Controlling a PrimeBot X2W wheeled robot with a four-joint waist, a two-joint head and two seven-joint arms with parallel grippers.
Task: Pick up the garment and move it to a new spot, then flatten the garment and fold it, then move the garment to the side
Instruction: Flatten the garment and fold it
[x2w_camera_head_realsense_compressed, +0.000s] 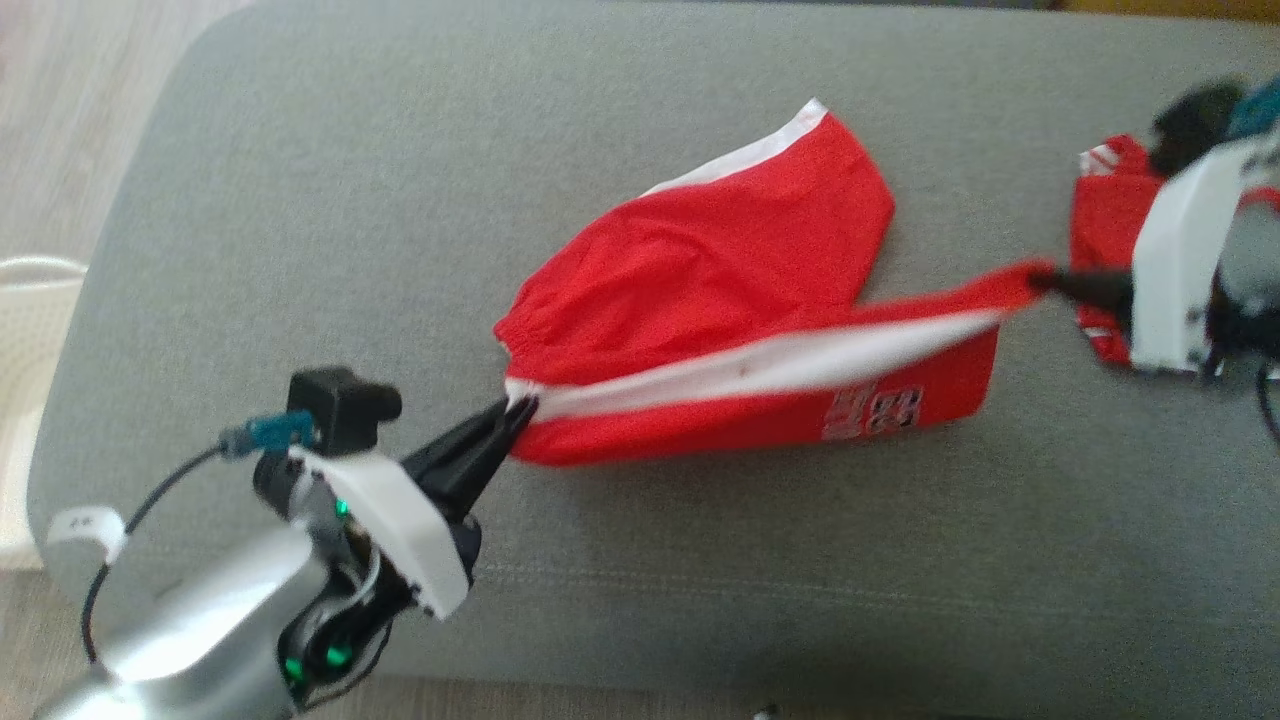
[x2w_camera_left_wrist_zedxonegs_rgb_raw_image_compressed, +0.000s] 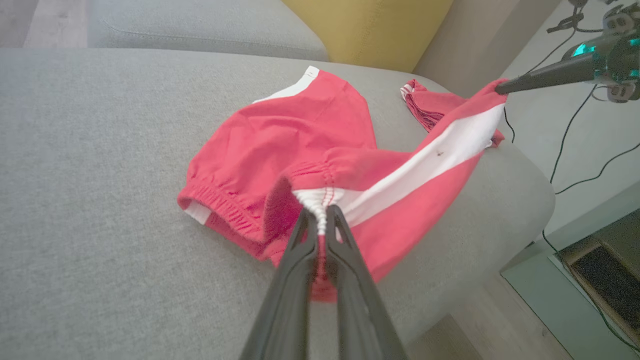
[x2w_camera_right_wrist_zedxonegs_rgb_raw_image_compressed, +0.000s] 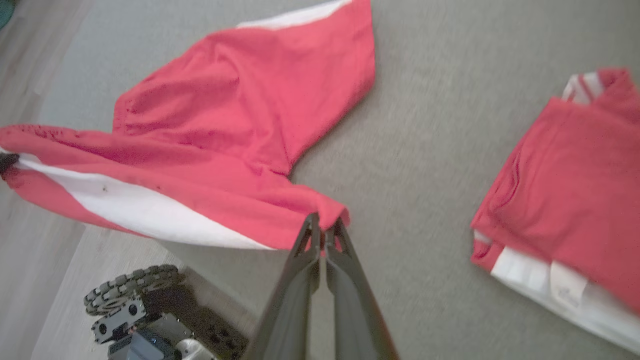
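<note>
I hold the shorts (x2w_camera_head_realsense_compressed: 700, 280) stretched between both sets of fingers, just above the cushion (x2w_camera_head_realsense_compressed: 300, 250). The left gripper (x2w_camera_head_realsense_compressed: 520, 410) is pinched tight on the waistband's white stripe and the right gripper (x2w_camera_head_realsense_compressed: 1045, 280) is clamped on the leg hem. The cloth looks light and limp, and I judge seams and hems the surest holds.

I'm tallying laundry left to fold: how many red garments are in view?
2. The red shorts stretch between the left claw and right claw over the grey cushion; a folded red garment lies at its right end. Others may be out of frame.
</note>
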